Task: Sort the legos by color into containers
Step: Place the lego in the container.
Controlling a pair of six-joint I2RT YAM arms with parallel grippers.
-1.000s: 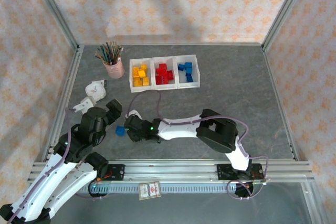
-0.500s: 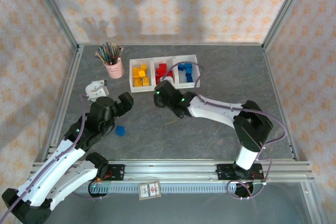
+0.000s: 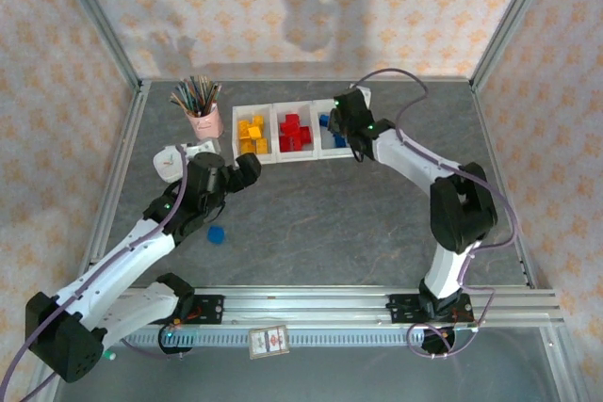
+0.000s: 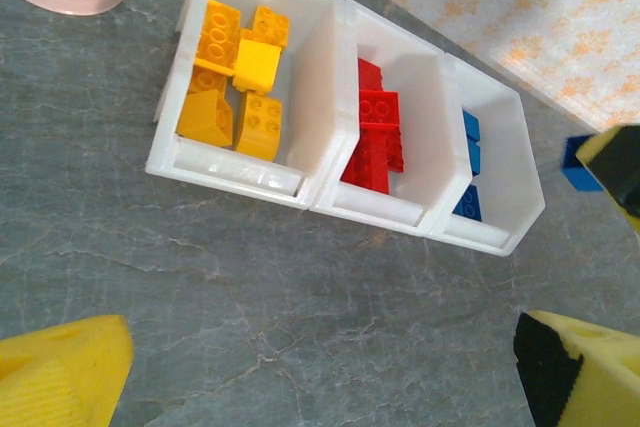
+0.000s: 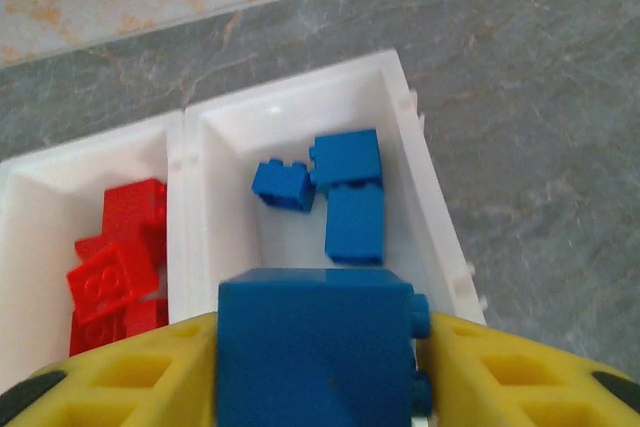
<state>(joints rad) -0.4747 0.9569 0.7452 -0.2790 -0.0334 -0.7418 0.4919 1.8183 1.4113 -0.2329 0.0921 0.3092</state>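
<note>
We see the right gripper (image 3: 345, 125) poised over the right-hand bin of the three joined white containers (image 3: 273, 159). From its wrist view, its fingers (image 5: 120, 377) pinch a blue brick (image 5: 315, 337) from both sides. That brick lies on its side: its studs point sideways at one finger and a smooth face is turned toward the wrist camera. It looks about as wide as it is deep, so we cannot name a long axis. It hangs over the near end of the bin that holds three more blue bricks (image 5: 355, 222); the nearest of those runs lengthwise from the near wall toward the far wall. Red bricks (image 5: 115, 272) sit in the middle bin and yellow bricks (image 4: 230, 72) in the left one. The left gripper (image 3: 247, 168) hovers near the containers with its fingers (image 4: 60, 372) spread wide and nothing between them. A loose blue brick (image 3: 216, 233) rests on the table (image 3: 377, 223) beside the left arm — too small for us to tell its heading.
</note>
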